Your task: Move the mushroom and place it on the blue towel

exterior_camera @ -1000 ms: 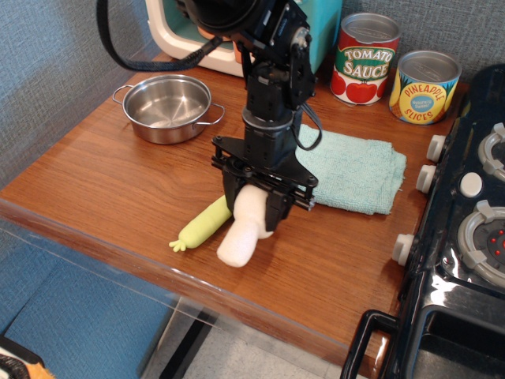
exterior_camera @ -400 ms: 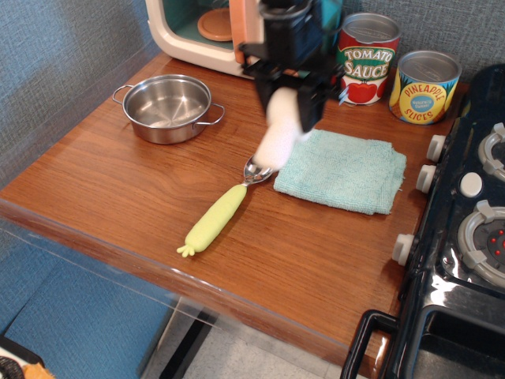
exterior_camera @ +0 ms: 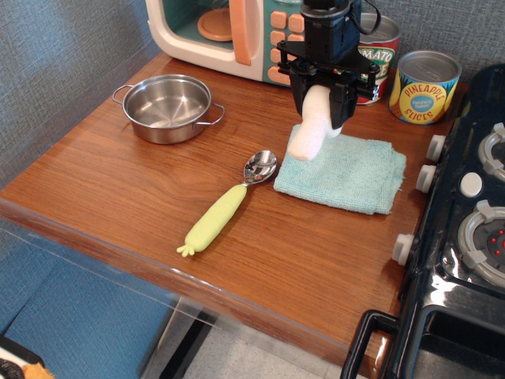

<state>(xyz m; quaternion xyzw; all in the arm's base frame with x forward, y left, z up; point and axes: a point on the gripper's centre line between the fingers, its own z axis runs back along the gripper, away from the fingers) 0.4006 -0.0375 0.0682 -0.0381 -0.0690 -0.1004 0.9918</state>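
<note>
Since one second ago, the tool (exterior_camera: 325, 101) has risen from the front part of the table (exterior_camera: 118, 185), where it was low beside the spoon (exterior_camera: 226, 204), and has travelled toward the back right. Now it hangs over the back-left part of the blue towel (exterior_camera: 355, 175). Already 0.4 s ago it was on the way, blurred, a little more to the left and not yet over the cloth.

The tool is clamped on the mushroom (exterior_camera: 310, 128). It holds the upper end, so the cap is hidden between the jaws and only the cream stem shows, hanging down and slanting to the left. I judge that this grip at the top is chosen so that the soft body can hang free and touch the cloth first. The lower end of the stem seems to be just over the left edge of the towel, or perhaps touching it; from this view I cannot tell which.

The spoon lies alone on the wood, its bowl near the towel's left edge, so nothing blocks the placing. The pot (exterior_camera: 167, 106), the two cans (exterior_camera: 426, 85) and the toy microwave (exterior_camera: 229, 31) stand well apart from the towel.

To my judgement the carrying is almost finished. A small move more to the right before releasing would be safer, because the stem hangs close to the towel's edge and could roll off toward the spoon.
</note>
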